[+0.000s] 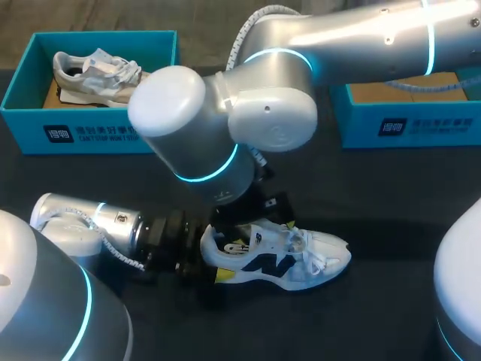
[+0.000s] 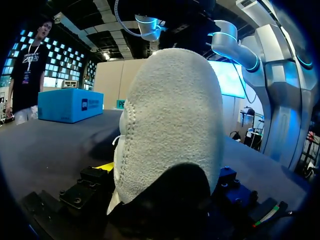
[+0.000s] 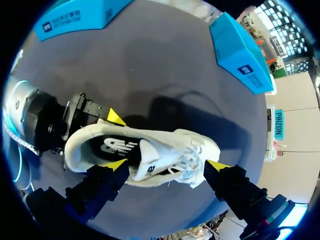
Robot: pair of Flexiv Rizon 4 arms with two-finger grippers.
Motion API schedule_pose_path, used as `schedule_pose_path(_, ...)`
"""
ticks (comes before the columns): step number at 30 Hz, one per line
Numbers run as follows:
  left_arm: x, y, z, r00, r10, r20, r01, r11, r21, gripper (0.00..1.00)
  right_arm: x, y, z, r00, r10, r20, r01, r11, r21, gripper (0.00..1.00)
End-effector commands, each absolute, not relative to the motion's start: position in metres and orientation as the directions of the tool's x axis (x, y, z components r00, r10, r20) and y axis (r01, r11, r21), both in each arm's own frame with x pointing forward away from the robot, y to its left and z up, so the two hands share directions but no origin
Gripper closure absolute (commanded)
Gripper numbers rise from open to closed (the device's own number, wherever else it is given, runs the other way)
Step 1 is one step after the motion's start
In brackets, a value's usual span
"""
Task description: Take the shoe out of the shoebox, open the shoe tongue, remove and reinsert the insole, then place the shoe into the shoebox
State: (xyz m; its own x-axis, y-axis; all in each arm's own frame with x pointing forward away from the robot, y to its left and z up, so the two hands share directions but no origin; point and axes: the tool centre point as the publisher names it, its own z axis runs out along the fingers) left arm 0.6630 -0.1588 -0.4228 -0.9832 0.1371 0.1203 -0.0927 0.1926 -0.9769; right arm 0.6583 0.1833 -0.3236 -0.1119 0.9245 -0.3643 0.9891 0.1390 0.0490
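Shoe (image 1: 278, 259) heel clamped in left gripper (image 1: 218, 254); right gripper (image 3: 166, 164) spread wide above it.

The shoe (image 1: 278, 259) is white woven cloth with smooth navy panels; its heel (image 2: 172, 125) looks nubby and rough. The table (image 1: 391, 195) is dark and matt. The boxes (image 1: 90, 131) are smooth teal card. The arms (image 1: 263, 113) are glossy silver.

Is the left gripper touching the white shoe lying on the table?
Touching. In the left wrist view the heel of the shoe sits wedged in the left gripper, a finger pressed against each side.
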Motion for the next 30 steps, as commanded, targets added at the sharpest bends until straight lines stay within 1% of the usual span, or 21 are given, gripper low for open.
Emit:
schedule_pose_path(1, 0.662, -0.159, -0.425, -0.983, 0.136, 0.121, -0.094, 0.194, -0.976, 1.0, 0.656, 0.185, -0.331, 0.097, 0.914, -0.393, 0.99, -0.047, 0.135, 0.0)
schedule_pose_path(7, 0.662, -0.159, -0.425, -0.983, 0.136, 0.121, -0.094, 0.194, -0.976, 1.0, 0.655, 0.175, -0.335, 0.067, 0.922, -0.381, 0.993, -0.023, 0.12, 0.0)
schedule_pose_path(14, 0.662, -0.159, -0.425, -0.983, 0.136, 0.121, -0.094, 0.194, -0.976, 1.0, 0.657, 0.163, -0.339, -0.009, 0.956, -0.293, 0.992, 0.046, 0.119, 0.0)
schedule_pose_path(22, 0.662, -0.159, -0.425, -0.983, 0.136, 0.121, -0.094, 0.194, -0.976, 1.0, 0.657, 0.153, -0.342, -0.042, 0.962, -0.271, 0.993, 0.07, 0.097, 0.0)
schedule_pose_path(24, 0.662, -0.159, -0.425, -0.983, 0.136, 0.121, -0.094, 0.194, -0.976, 1.0, 0.659, 0.151, -0.341, -0.069, 0.964, -0.256, 0.991, 0.095, 0.093, 0.0)
schedule_pose_path(30, 0.662, -0.159, -0.425, -0.983, 0.136, 0.121, -0.094, 0.194, -0.976, 1.0, 0.663, 0.148, -0.342, -0.123, 0.967, -0.224, 0.99, 0.136, 0.046, 0.0)
